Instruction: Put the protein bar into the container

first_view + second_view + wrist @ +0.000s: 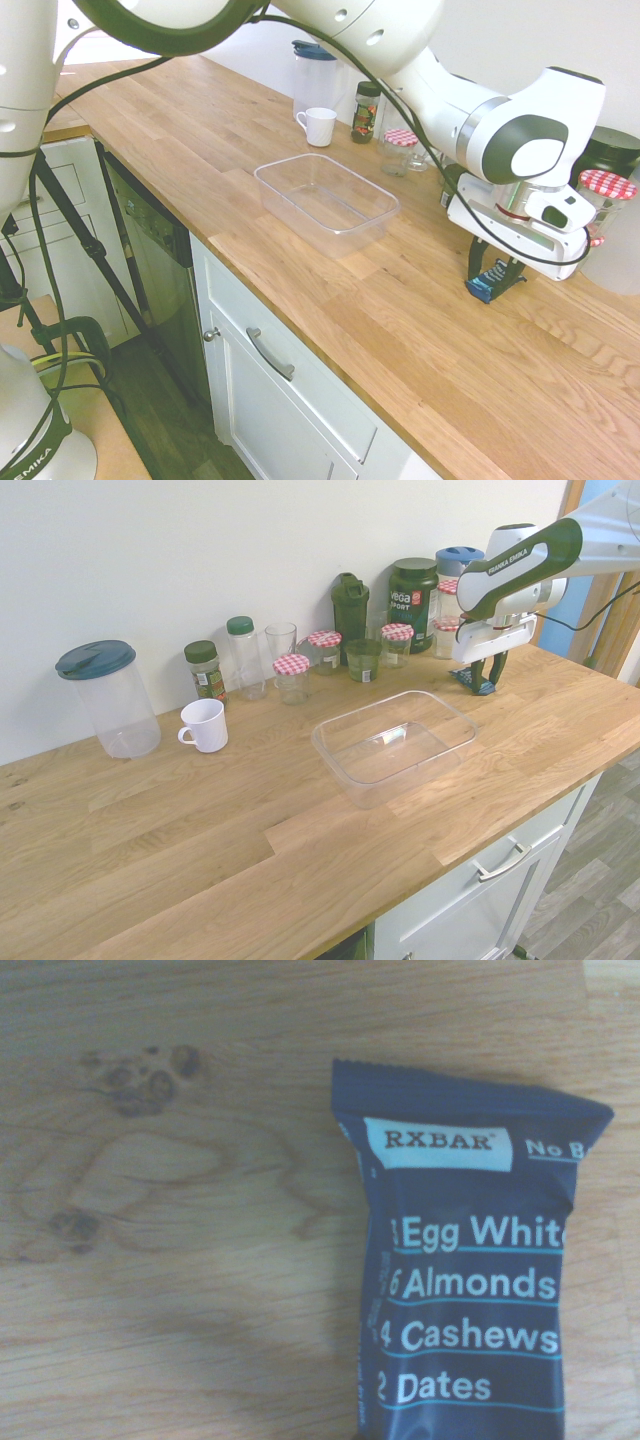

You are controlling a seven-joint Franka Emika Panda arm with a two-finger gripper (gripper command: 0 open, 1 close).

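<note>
Both exterior views look down from opposite ends at the wooden tabletop (400, 330), sharing the clear rectangular plastic container (395, 745); the wrist view looks straight down, close.

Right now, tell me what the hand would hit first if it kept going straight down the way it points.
The hand points straight down and is shut on the protein bar, which lies on the wooden countertop. Going further, it would press the bar into the wood; nothing else shows beneath it.

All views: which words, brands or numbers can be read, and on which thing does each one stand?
"RXBAR", "Egg Whit", "6 Almonds", "4 Cashews", "2 Dates": protein bar.
"No B", cut off: same wrapper.
"vega SPORT": dark tub.
"FRANKA EMIKA": robot arm.
Spice jar label: too small to read.
</note>
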